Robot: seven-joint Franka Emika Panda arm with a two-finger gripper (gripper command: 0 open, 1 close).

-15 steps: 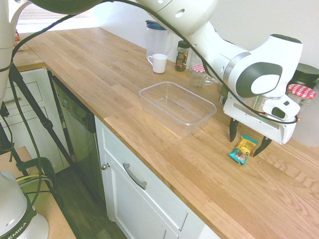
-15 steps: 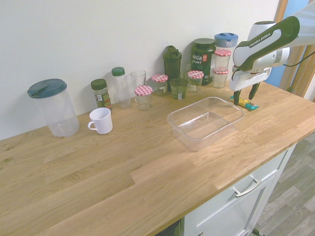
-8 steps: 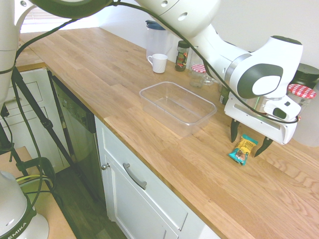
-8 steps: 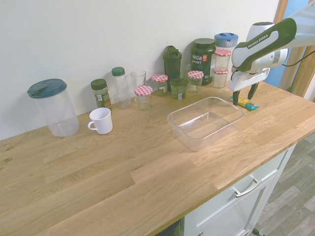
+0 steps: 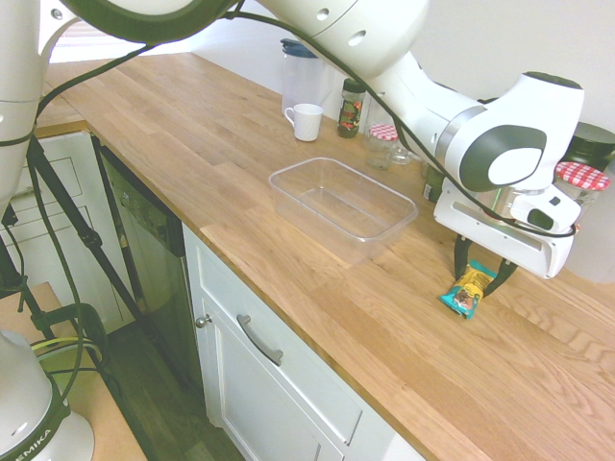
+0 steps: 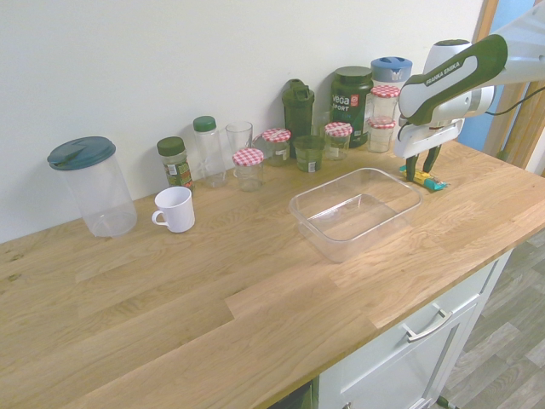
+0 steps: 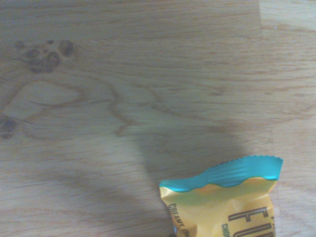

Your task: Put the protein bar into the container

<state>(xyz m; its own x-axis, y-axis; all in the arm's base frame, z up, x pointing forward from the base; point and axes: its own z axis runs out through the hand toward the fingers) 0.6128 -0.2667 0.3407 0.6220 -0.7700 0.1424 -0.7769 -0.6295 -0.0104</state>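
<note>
Protein bar [image 5: 468, 289] (flat on countertop [image 5: 192, 163]) between end effector [image 5: 478, 276] fingers.

The protein bar [image 7: 227, 202] is cut off by the wrist view's bottom edge, so its print reads only in part. In the first exterior view the jaws hide its far end. Jaw contact cannot be determined.

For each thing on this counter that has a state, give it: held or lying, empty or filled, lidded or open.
protein bar: lying flat on the counter, between the jaws.
gripper: pointing down, jaws narrowed around the bar; not lifted.
container: empty, no lid, upright.
white mug: upright, contents hidden.
big clear jug: blue lid on, looks empty.
checked-lid jar: lid on.
dark tub: lid on.
</note>
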